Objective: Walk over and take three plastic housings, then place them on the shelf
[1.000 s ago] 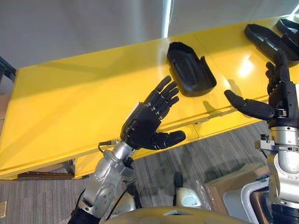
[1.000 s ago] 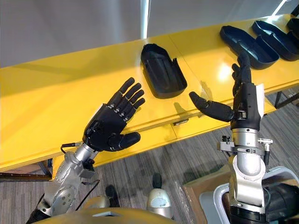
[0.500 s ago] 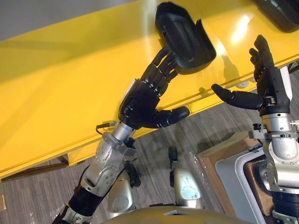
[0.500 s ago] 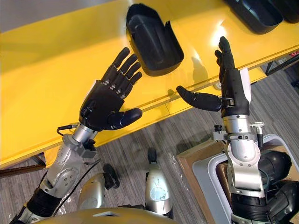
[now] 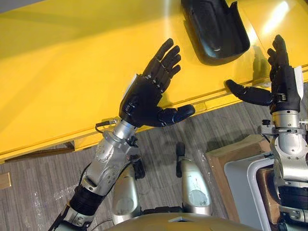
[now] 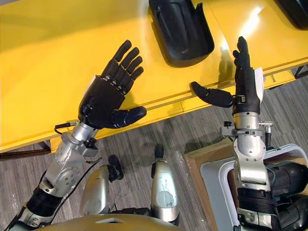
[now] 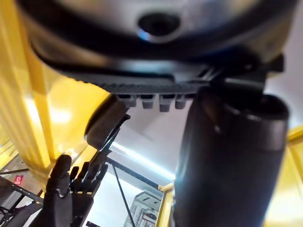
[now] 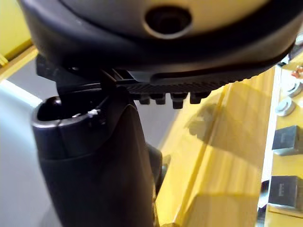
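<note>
Left robot hand (image 5: 144,98) has drawn away from housing (image 5: 216,29)

black housings (image 6: 182,29) (image 6: 297,5): 2 | yellow table (image 6: 57,57): 1 | hands: 2, left hand (image 6: 101,98), right hand (image 6: 245,83) | brown box (image 6: 197,168): 1

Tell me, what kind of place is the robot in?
Probably a workshop or small factory: there is a long glossy yellow workbench, a black moulded plastic housing lying on it like a part waiting to be collected, and a brown cardboard box on the grey plank floor.
</note>
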### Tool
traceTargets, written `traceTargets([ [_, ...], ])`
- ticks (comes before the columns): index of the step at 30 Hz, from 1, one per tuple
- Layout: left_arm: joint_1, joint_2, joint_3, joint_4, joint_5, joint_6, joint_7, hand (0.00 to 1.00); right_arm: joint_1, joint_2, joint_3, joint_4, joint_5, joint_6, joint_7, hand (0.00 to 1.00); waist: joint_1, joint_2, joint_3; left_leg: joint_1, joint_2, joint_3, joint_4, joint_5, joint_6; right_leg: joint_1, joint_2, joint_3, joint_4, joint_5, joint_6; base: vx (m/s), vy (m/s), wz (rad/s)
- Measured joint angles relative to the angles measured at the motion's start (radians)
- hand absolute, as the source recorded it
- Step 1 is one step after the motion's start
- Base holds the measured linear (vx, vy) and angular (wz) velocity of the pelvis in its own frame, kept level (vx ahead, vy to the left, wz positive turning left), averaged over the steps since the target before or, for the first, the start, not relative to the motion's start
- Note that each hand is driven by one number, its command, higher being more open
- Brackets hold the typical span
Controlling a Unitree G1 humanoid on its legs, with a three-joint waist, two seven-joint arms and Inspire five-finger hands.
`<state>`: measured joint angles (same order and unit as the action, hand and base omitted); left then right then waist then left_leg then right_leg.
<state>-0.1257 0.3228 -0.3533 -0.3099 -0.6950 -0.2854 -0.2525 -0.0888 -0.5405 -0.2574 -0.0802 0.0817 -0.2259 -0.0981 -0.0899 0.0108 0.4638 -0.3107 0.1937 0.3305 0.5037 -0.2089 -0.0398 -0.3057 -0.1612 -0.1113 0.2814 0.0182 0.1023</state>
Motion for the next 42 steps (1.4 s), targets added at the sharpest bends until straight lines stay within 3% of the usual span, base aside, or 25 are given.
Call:
traceTargets([
  [9, -0.005, -0.013, 0.039, 0.008, 0.0, 0.0, -0.038, 1.0, -0.061, 0.038, -0.01, 0.036, -0.039, -0.005, -0.08, 1.0, 0.002, 0.001, 0.0, -0.03, -0.009, -0.021, -0.001, 0.015, 0.003, -0.025, -0.01, -0.02, 0.018, -0.008, 0.0, -0.01, 0.0, 0.08],
  [33, -0.03, -0.048, 0.095, 0.008, -0.002, 0.008, -0.057, 1.0, -0.265, 0.038, -0.009, 0.157, -0.035, 0.005, -0.157, 1.0, 0.028, 0.006, 0.001, -0.029, -0.035, -0.054, -0.054, 0.057, -0.001, -0.021, -0.02, -0.057, 0.013, -0.012, -0.008, 0.01, -0.003, 0.04],
  [38, -0.015, -0.049, 0.097, 0.008, -0.002, 0.009, -0.057, 1.0, -0.281, 0.035, -0.006, 0.157, -0.036, 0.007, -0.153, 1.0, 0.037, 0.028, 0.009, -0.011, -0.045, -0.071, -0.086, 0.078, -0.002, 0.001, -0.029, -0.079, 0.005, -0.012, -0.009, 0.01, -0.009, 0.13],
  [42, 0.033, -0.05, 0.098, 0.005, -0.002, 0.009, -0.06, 1.0, -0.25, 0.035, -0.005, 0.144, -0.036, -0.004, -0.122, 1.0, 0.035, 0.03, 0.008, 0.027, -0.048, -0.073, -0.111, 0.084, -0.003, 0.043, -0.029, -0.089, -0.02, -0.011, -0.008, 0.02, 0.0, 0.02],
])
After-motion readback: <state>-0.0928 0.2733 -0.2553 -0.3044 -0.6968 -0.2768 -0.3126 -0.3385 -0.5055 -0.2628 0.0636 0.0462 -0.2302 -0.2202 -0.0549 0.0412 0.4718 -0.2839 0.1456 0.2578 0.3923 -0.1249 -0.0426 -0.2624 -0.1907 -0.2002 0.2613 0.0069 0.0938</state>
